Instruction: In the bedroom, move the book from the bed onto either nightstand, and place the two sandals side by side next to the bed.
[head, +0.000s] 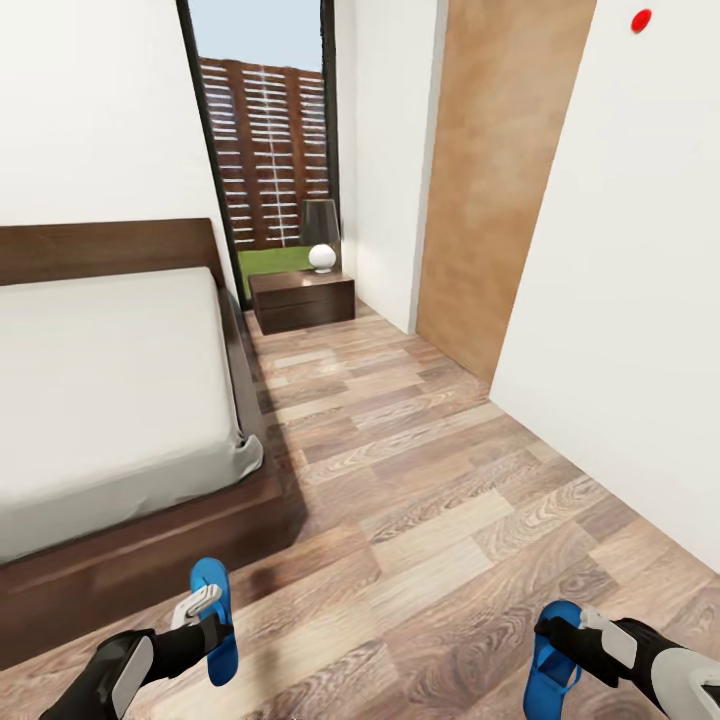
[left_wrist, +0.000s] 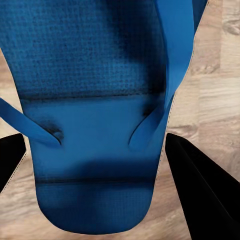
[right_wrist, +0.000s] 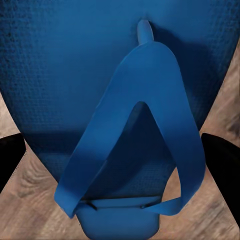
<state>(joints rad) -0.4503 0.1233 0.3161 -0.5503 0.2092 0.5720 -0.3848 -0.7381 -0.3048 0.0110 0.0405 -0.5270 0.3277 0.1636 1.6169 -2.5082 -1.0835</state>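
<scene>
Nearest of all are two blue sandals, one in each claw. The left claw (head: 205, 625) is clamped on the left sandal (head: 214, 620), low at the near left, just in front of the bed's (head: 100, 390) near corner. The right claw (head: 565, 650) is clamped on the right sandal (head: 553, 660), low at the near right, over the wood floor (head: 420, 500). Up close, each sandal (left_wrist: 95, 115) sits between two black fingers (left_wrist: 200, 185), with its straps showing (the right one (right_wrist: 120, 100) shows its toe post too).

The sandals look light, thin and bendy, like foam. They may flop if held by one end. I think a grip across the flat sole, as now, is best. The straps look too soft to pull on.

The bed is on the left, with a plain grey top. I cannot spot the book on the part of it that I see. Far off, past the bed, a dark nightstand (head: 302, 300) with a lamp (head: 321, 235) stands by the tall window (head: 265, 150).

I see no words or labels on anything.
</scene>
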